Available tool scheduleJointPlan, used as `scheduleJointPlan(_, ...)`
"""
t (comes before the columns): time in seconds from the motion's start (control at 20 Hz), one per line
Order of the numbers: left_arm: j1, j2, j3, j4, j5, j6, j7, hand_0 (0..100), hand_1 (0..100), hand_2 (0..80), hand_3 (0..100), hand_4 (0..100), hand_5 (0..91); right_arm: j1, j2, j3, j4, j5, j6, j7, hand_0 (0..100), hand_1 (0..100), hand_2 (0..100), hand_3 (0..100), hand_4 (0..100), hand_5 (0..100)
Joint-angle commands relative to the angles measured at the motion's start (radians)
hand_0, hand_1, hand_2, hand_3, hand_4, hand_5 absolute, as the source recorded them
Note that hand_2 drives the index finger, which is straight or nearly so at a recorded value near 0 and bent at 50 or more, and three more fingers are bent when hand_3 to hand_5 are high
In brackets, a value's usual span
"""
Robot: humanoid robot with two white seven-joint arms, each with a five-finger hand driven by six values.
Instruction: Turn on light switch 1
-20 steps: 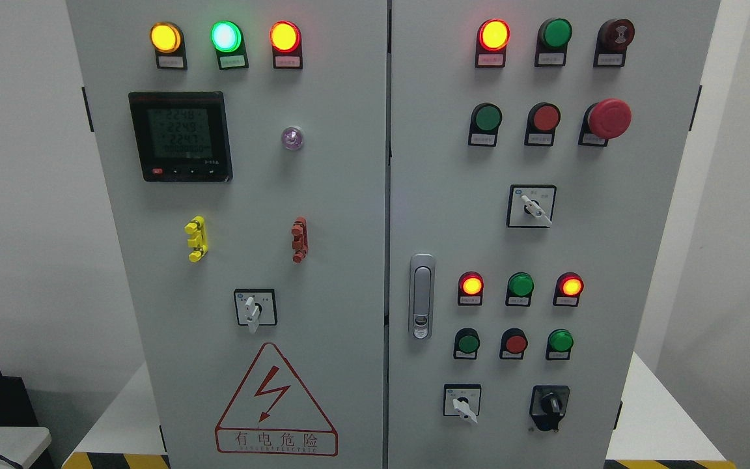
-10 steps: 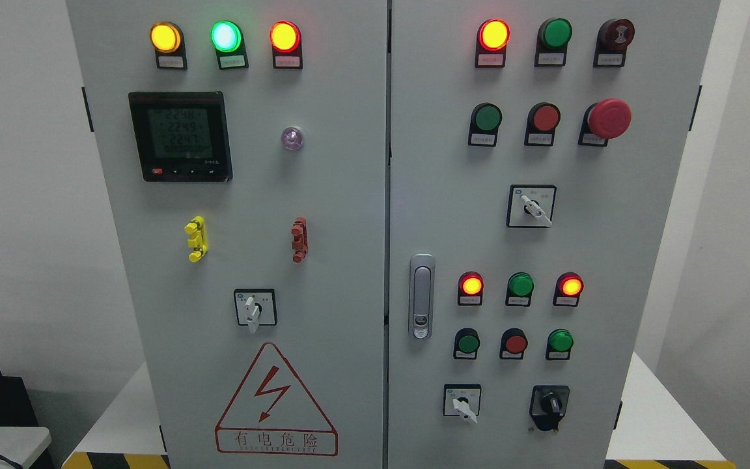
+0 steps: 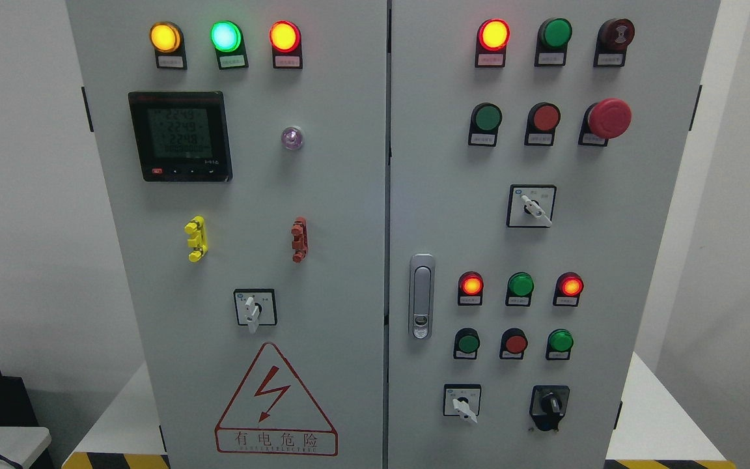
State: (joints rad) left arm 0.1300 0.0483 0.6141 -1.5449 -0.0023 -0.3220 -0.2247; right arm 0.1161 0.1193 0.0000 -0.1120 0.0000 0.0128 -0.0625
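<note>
Large grey cabinet with two doors, standing upright and filling almost whole view, on a white surface with yellow-black stripe at its front edge

On left door, near upper left corner: dark meter display, set at eye height probably for easy reading. Below it, toward lower edge, red warning triangle

On right door, at its left edge: silver door handle, closed flat

Near upper right corner of right door: big red emergency button, standing out so as to be hit fast

Rows of round lamps and buttons grouped above their selectors, likely so each group serves one circuit. Lamps at the top of both doors partly lit

Which control is light switch 1: cannot tell, labels too small to read. Possible candidates, only a guess: green button at lower part of right door, or white selector at lower middle of left door

No hand visible, neither left nor right, so impossible to say how far open or holding anything. Reaching not yet begun, by the look of it
</note>
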Motion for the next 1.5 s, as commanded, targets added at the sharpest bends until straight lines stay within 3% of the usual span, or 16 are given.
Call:
scheduleJointPlan(0.0, -0.024, -0.013, -0.125, -0.087, -0.004, 0.0, 0.005, 13, 11, 43.6, 69, 76, 65.5, 0.0, 0.0, 0.017, 0.0, -0.025, -0.001, 0.0, 12, 39, 0, 0, 0, 0)
scheduleJointPlan(0.25, -0.046, -0.027, -0.192, -0.136, -0.007, 0.001, 0.016, 13, 17, 43.5, 67, 75, 65.4, 0.0, 0.0, 0.017, 0.0, -0.025, -0.001, 0.0, 12, 39, 0, 0, 0, 0)
scheduleJointPlan(0.5, -0.05, -0.045, -0.247, -0.147, -0.013, 0.007, 0.059, 14, 20, 43.1, 66, 73, 64.8, 0.0, 0.0, 0.017, 0.0, -0.025, 0.001, 0.0, 12, 39, 0, 0, 0, 0)
scheduleJointPlan(0.75, -0.064, -0.044, -0.346, -0.155, -0.015, 0.011, 0.142, 17, 20, 43.5, 66, 74, 64.4, 0.0, 0.0, 0.017, 0.0, -0.025, -0.001, 0.0, 12, 39, 0, 0, 0, 0)
scheduleJointPlan(1.05, -0.07, -0.057, -0.436, -0.175, -0.018, 0.021, 0.188, 19, 19, 43.5, 66, 74, 64.1, 0.0, 0.0, 0.017, 0.0, -0.025, -0.001, 0.0, 12, 39, 0, 0, 0, 0)
scheduleJointPlan(1.3, -0.101, -0.084, -0.482, -0.181, -0.091, 0.052, 0.22, 18, 20, 43.3, 66, 73, 63.4, -0.001, 0.0, 0.017, 0.0, -0.025, -0.001, 0.0, 12, 39, 0, 0, 0, 0)
scheduleJointPlan(1.45, -0.107, -0.099, -0.505, -0.182, -0.105, 0.057, 0.241, 19, 23, 43.3, 65, 73, 63.1, -0.001, 0.0, 0.017, 0.0, -0.025, -0.001, 0.0, 12, 39, 0, 0, 0, 0)
